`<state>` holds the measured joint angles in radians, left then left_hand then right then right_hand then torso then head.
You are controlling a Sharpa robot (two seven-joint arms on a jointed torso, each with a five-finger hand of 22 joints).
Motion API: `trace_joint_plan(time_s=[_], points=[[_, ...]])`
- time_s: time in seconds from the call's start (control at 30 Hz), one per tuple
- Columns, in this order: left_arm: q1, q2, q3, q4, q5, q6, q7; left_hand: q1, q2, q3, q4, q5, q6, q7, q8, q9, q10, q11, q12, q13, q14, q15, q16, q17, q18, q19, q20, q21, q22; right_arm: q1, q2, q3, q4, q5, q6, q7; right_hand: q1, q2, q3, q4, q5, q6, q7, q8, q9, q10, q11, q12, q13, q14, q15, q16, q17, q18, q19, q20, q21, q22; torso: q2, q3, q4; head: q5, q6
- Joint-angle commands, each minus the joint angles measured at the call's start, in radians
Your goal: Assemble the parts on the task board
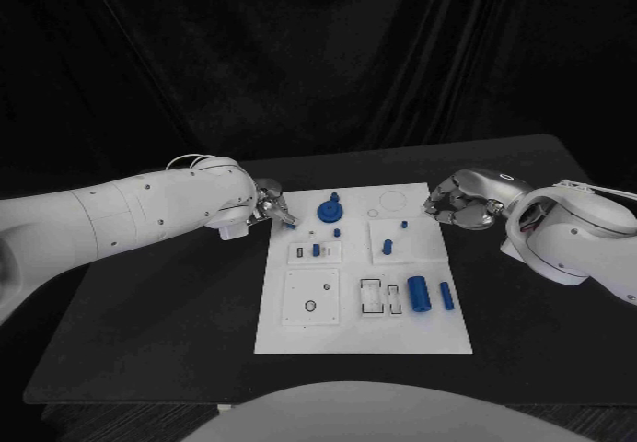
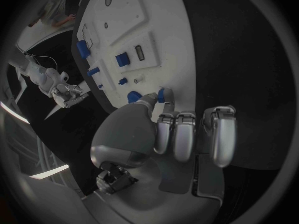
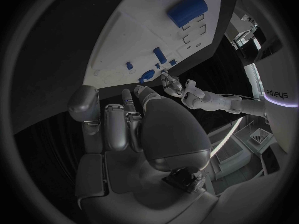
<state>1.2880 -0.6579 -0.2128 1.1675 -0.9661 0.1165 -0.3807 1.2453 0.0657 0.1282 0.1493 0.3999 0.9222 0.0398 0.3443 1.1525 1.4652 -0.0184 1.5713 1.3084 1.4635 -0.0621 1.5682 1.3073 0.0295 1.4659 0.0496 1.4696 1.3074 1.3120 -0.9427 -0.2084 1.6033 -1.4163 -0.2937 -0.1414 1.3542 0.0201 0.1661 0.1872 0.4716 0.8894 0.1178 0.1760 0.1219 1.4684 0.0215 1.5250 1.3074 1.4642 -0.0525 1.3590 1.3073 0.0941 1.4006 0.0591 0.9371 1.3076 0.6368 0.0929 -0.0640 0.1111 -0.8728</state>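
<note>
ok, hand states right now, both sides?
Left hand: fingers curled, holding nothing, beside the white board.
Right hand: fingers curled, holding nothing.

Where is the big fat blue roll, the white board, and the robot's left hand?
Big blue roll [image 1: 420, 294]: head view, middle of its side.
White board [image 1: 361, 336]: head view, bare part near its front edge.
Left hand [image 1: 272, 204]: head view, middle of the silver hand, by the board's far left corner.

White rounded arms [image 1: 146, 207]; silver robot hand [image 2: 187, 134]; thin cable at wrists.
</note>
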Motion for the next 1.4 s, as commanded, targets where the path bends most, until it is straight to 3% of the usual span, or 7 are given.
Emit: trace_joint_plan(time_s=[0.03,0.17,0.3,0.43,0.63,1.0,1.4], points=[[-0.002,-0.004,0.001,0.007,-0.001,-0.019,0.022,0.013,-0.009,0.034,-0.011,0.008,0.008,-0.004,-0.005,0.004,0.106,-0.009,0.0,0.262,0.107,-0.007,0.003,0.263,0.004,0.012,-0.005,-0.006,0.212,-0.002,0.0,0.001,-0.001,-0.006,0.011,-0.023,0.01,-0.003,0.006,0.002,0.004,-0.003,0.0,-0.006,-0.001,0.037,0.0,-0.004,0.193,0.044,0.005,-0.006,-0.002,0.019,-0.005,0.001,-0.002,0.107,0.0,0.0005,0.0012,0.001,0.0],[-0.002,-0.014,0.001,0.02,-0.001,-0.026,0.022,0.003,-0.038,0.114,-0.028,0.034,0.011,-0.005,-0.002,0.012,0.106,-0.01,0.0,0.262,0.107,-0.009,0.003,0.263,0.004,0.014,-0.007,-0.006,0.214,-0.002,0.0,0.001,-0.002,-0.006,0.014,-0.025,0.011,-0.003,0.009,0.0,0.004,-0.005,0.0,-0.007,-0.002,0.032,0.0,-0.008,0.188,0.041,0.004,-0.013,-0.01,0.021,-0.008,0.001,-0.012,0.105,0.0,0.0002,0.0006,0.002,0.0],[-0.002,-0.028,0.001,0.04,-0.001,-0.031,0.02,-0.022,-0.066,0.194,-0.042,0.036,0.013,-0.004,0.001,0.021,0.106,-0.01,0.0,0.262,0.107,-0.01,0.003,0.263,0.004,0.014,-0.007,-0.008,0.215,-0.002,0.0,0.001,-0.002,-0.006,0.018,-0.028,0.011,-0.003,0.01,-0.001,0.004,-0.006,0.0,-0.008,-0.002,0.029,-0.001,-0.01,0.185,0.04,0.004,-0.017,-0.015,0.022,-0.01,0.001,-0.019,0.103,-0.001,-0.0001,0.0009,0.004,0.0],[-0.002,-0.046,0.001,0.067,-0.001,-0.038,0.017,-0.035,-0.079,0.228,-0.049,0.04,0.013,-0.004,0.003,0.025,0.106,-0.01,0.0,0.262,0.107,-0.01,0.003,0.263,0.004,0.014,-0.008,-0.01,0.216,-0.002,0.0,0.001,-0.002,-0.006,0.02,-0.03,0.011,-0.003,0.012,-0.001,0.004,-0.007,0.0,-0.009,-0.003,0.027,-0.001,-0.012,0.183,0.039,0.004,-0.02,-0.017,0.023,-0.011,0.0,-0.024,0.102,0.0,0.0001,0.0001,0.006,0.0],[0.0,-0.085,0.001,0.129,0.002,-0.044,0.001,-0.046,-0.085,0.243,-0.05,0.04,0.013,-0.003,0.003,0.026,0.106,-0.01,0.0,0.262,0.107,-0.01,0.003,0.263,0.005,0.013,-0.007,-0.013,0.215,-0.002,-0.001,0.001,-0.001,-0.006,0.024,-0.033,0.012,-0.003,0.014,-0.002,0.004,-0.007,0.0,-0.009,-0.004,0.024,-0.002,-0.014,0.18,0.037,0.003,-0.025,-0.023,0.024,-0.013,0.0,-0.03,0.101,0.0,0.0004,0.0011,0.005,0.0],[0.007,-0.159,0.001,0.257,0.149,-0.01,-0.067,-0.061,-0.091,0.258,-0.05,0.032,0.007,-0.002,-0.002,0.026,0.106,-0.008,0.0,0.262,0.107,-0.009,0.003,0.263,0.007,0.006,-0.007,-0.022,0.212,-0.002,-0.006,0.001,0.002,0.005,0.032,-0.039,0.012,-0.002,0.017,-0.003,0.005,-0.008,0.0,-0.009,-0.004,0.02,-0.002,-0.017,0.176,0.035,0.003,-0.028,-0.026,0.025,-0.016,0.0,-0.037,0.099,-0.002,0.0008,0.0011,0.012,0.0],[0.008,-0.159,0.001,0.291,0.168,0.019,-0.091,-0.074,-0.09,0.265,-0.045,0.02,0.005,0.0,-0.004,0.025,0.106,-0.006,0.0,0.262,0.107,-0.007,0.003,0.263,0.008,0.003,-0.006,-0.026,0.211,-0.002,-0.01,0.001,0.008,0.009,0.031,-0.035,0.012,-0.002,0.017,-0.003,0.005,-0.008,0.0,-0.009,-0.004,0.02,-0.002,-0.017,0.176,0.035,0.003,-0.028,-0.026,0.025,-0.016,0.0,-0.037,0.099,0.0,0.0009,0.0033,0.012,0.0]])
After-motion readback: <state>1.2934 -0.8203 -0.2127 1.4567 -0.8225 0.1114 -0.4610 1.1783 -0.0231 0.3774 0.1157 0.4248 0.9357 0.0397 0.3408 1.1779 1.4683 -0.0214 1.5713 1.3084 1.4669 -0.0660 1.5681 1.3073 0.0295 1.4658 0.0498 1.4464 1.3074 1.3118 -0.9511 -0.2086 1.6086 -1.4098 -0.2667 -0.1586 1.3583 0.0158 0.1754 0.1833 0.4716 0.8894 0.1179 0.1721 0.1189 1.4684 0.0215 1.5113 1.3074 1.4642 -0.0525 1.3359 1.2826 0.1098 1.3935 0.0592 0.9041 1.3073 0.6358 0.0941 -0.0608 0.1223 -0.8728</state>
